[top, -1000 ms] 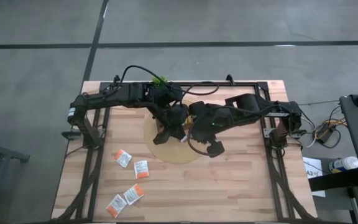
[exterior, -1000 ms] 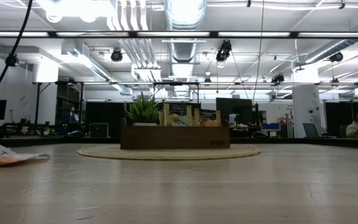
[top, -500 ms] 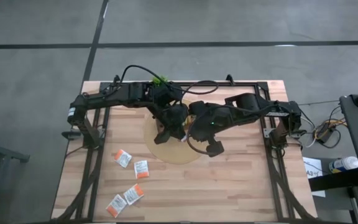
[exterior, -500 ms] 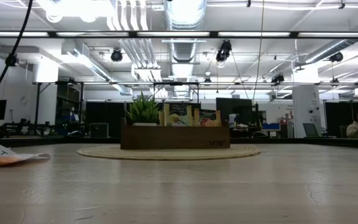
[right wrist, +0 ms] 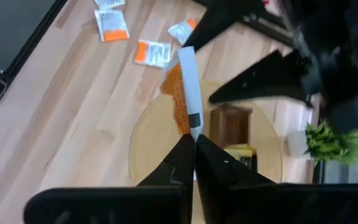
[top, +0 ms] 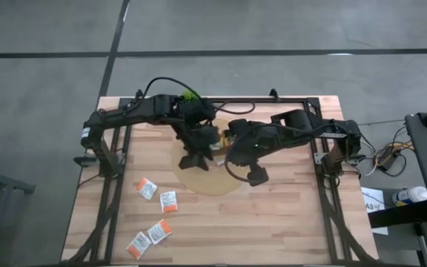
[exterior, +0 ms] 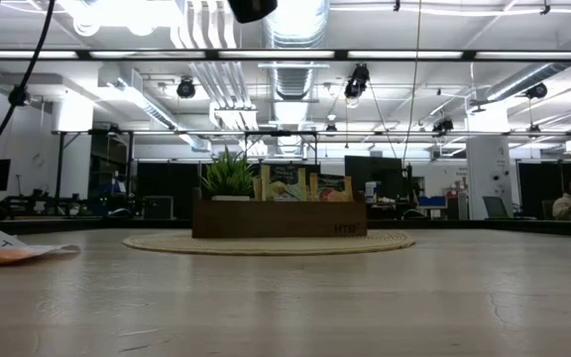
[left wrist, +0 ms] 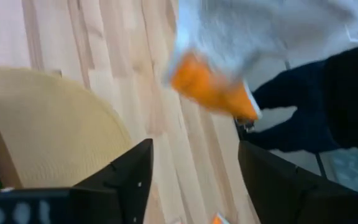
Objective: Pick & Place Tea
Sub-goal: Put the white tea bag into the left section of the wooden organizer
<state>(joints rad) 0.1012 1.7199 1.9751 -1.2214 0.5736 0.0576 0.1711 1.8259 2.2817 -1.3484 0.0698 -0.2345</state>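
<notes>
On the left part of the pale planked wooden table (top: 288, 222), four flat square paper tea sachets (top: 147, 188) in white and orange lie loose, well apart from the arms. Further right, the left gripper (top: 196, 157) hangs above the round woven straw mat (top: 206, 184); its dark fingers (left wrist: 126, 180) stand spread apart with nothing between them, and a blurred white-and-orange shape close to its wrist camera is probably another sachet, though the view is too soft to be sure. On the mat stands the brown rectangular wooden tray (exterior: 279, 218), boxy and smooth-sided, with sachets upright in its compartments and a small spiky green plant (exterior: 230, 175) at its left end in the low view. The two dark arms meet above the tray and hide most of it from overhead. To the right, the right gripper (right wrist: 193, 144) is clenched on a white-and-orange sachet (right wrist: 185, 93), pinching one edge so that the thin packet stands out straight from the fingertips, above the mat and near the tray. Beyond the table's right edge, cables and a small bottle (top: 410, 196) lie on the floor.
</notes>
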